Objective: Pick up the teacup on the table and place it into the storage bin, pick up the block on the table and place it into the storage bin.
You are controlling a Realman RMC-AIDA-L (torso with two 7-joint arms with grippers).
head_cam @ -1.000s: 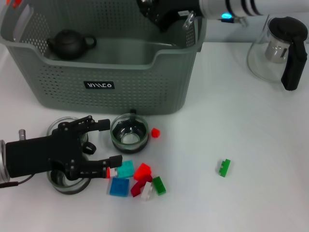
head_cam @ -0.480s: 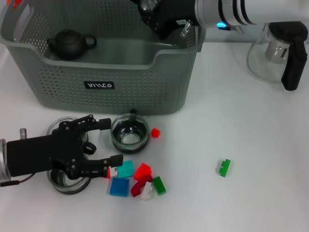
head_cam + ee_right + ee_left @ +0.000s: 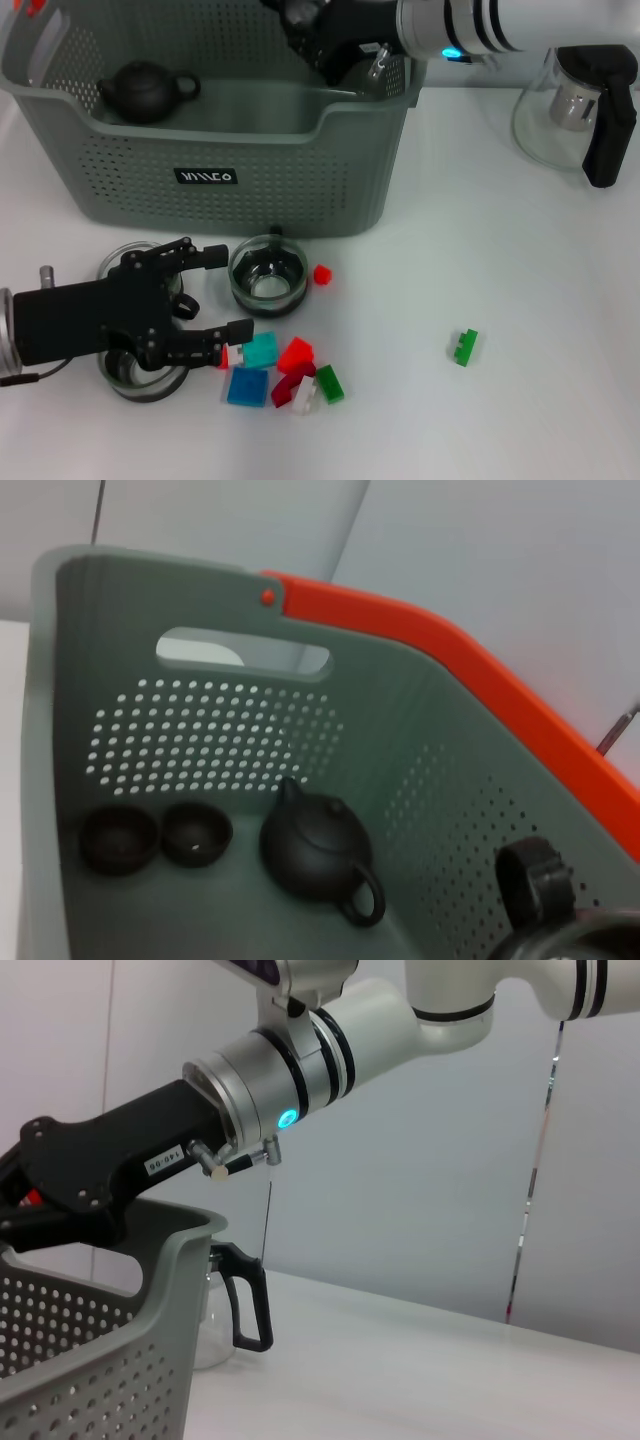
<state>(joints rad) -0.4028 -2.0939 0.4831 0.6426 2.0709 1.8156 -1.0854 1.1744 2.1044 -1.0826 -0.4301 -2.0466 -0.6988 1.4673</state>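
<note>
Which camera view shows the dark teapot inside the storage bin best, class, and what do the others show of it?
The right wrist view: the dark teapot is seen whole, standing on the storage bin floor beside two small dark cups. The head view shows it smaller, partly behind the bin's front wall. The left wrist view shows only a corner of the bin, no teapot.

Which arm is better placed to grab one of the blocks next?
Left. The left pincer is open, well above the table beside the teal block. The right pincer is over the storage bin.
</note>
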